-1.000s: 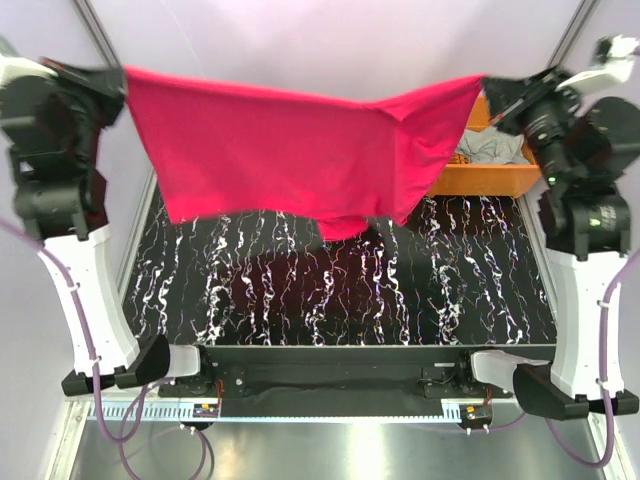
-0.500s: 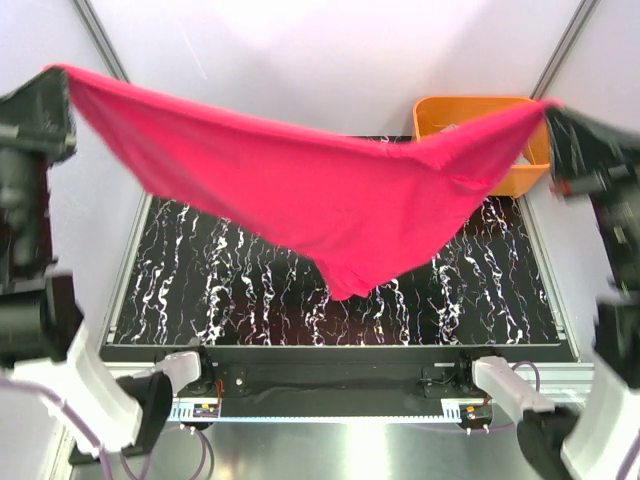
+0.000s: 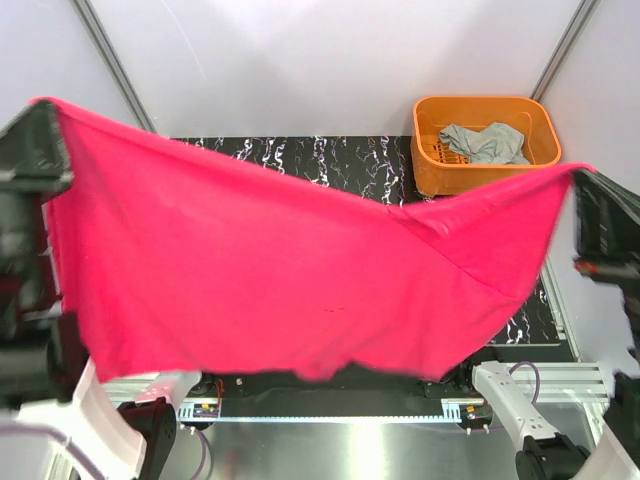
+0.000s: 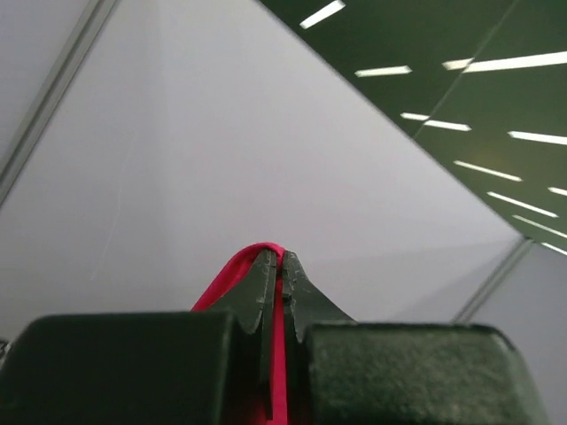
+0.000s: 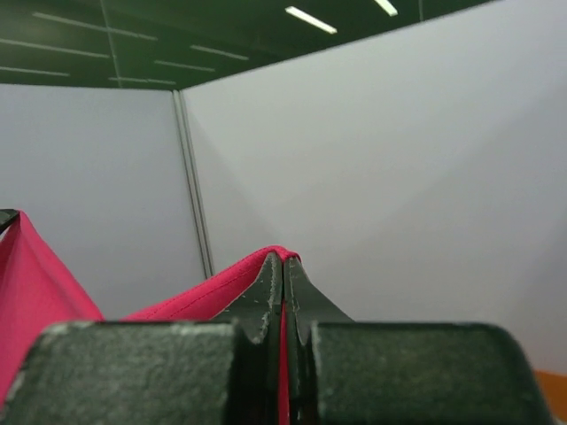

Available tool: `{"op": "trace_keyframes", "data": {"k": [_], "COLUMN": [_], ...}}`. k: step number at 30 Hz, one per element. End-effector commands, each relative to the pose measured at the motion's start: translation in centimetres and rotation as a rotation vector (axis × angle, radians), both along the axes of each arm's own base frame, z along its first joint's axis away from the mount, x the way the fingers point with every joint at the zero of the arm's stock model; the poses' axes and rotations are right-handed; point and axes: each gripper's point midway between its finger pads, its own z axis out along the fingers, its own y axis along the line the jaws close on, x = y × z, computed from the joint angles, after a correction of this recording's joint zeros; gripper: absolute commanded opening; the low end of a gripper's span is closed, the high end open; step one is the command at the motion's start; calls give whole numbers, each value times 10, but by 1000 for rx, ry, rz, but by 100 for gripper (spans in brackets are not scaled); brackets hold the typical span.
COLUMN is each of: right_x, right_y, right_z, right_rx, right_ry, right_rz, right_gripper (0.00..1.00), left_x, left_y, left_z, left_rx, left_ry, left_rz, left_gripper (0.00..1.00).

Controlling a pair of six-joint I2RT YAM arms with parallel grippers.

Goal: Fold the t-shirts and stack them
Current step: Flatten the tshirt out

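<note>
The step in hand looks like the spreading-out that comes before any fold: the red t-shirt (image 3: 280, 270) hangs in the air, stretched across almost the whole width of the top view, from the upper left of the frame to the middle right. The left gripper (image 4: 277, 258) is pinched tight on a thin edge of the red cloth, which shows as a narrow loop over its fingertips in the left wrist view. The right gripper (image 5: 283, 258) is pinched the same way on the opposite corner, with the cloth running away to the lower left of its own view. The shirt's upper edge sags in a shallow dip between the two holds and its lower edge hangs loose and wavy near the bottom of the top view, covering most of the black marbled table (image 3: 300, 155). The cloth looks smooth on the left and has a diagonal crease and a doubled flap toward the right. The grey t-shirt (image 3: 485, 142) lies crumpled in the orange basket (image 3: 425, 150) at the upper right, untouched. The next move probably calls for lowering both arms together with the top edge taut, so the loose edge lands first and the shirt lies flat without bunching.
</note>
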Motion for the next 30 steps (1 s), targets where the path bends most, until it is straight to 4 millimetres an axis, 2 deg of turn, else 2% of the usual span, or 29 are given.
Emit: {"op": "trace_keyframes", "data": {"k": [1,2,4,5,7,8,10,11,12,13,14,15,16,17,18,19,20,21,22,23,25,26,27,28,29,30], "right_x": [75,95,117,133,153,169,194,212,223,239,256,267,286,300,312,335,347,367,376,388,412,419,429,434,441,447], "right_y": [1,2,1,2,1,1,3,4,3,3,2,3,4,6,5,5,7,9,10,12,18,21,24,27,28,30], "right_z": [-32,-50,-69,-87,-109,-131,-161,-189,-205,-225,-252,-266,-292,-307,-319,-349,-350,-377,-382,-373,-377,-380,-392,-392,-379,-385], "right_rx": [0,-6,-12,-19,-20,-21,-31,-43,-52,-71,-81,-92,-133,-152,-167,-209,-232,-261,-279,-282,-295,-297,-297,-281,-271,-268], "right_ry": [172,229,289,343,405,468,545,610,642,684,723,742,792,804,825,890,891,952,961,942,950,957,982,988,965,977], "right_rz": [-30,-34,-53,-61,-77,-81,-87,-91,-102,-115,-126,-132,-137,-135,-149,-156,-157,-147,-146,-142,-117,-105,-88,-78,-73,-63], "right_gripper": [0,0,0,0,0,0,0,0,0,0,0,0,0,0,0,0,0,0,0,0,0,0,0,0,0,0], "left_x": [74,86,112,138,164,184,213,230,250,262,284,296,306,325,334,345,356,362,370,377,386,388,389,391,392,393], "left_y": [27,29,34,40,46,48,51,54,55,58,61,62,66,71,74,76,78,79,76,75,72,72,73,72,72,72], "left_z": [-57,-69,-97,-128,-162,-192,-231,-260,-288,-316,-343,-361,-379,-413,-429,-436,-467,-476,-480,-500,-519,-523,-527,-529,-532,-531], "left_rx": [-36,-26,-20,1,-1,12,11,15,12,9,19,24,23,16,15,12,13,6,-2,-9,-22,-29,-34,-38,-43,-47], "left_ry": [194,222,295,378,464,519,581,619,675,727,777,803,830,881,903,907,969,985,990,1024,1056,1063,1070,1074,1082,1083], "left_rz": [91,96,106,120,129,128,116,119,110,108,108,101,115,126,134,134,132,129,106,94,72,73,73,66,67,66], "left_gripper": [0,0,0,0,0,0,0,0,0,0,0,0,0,0,0,0,0,0,0,0,0,0,0,0,0,0]}}
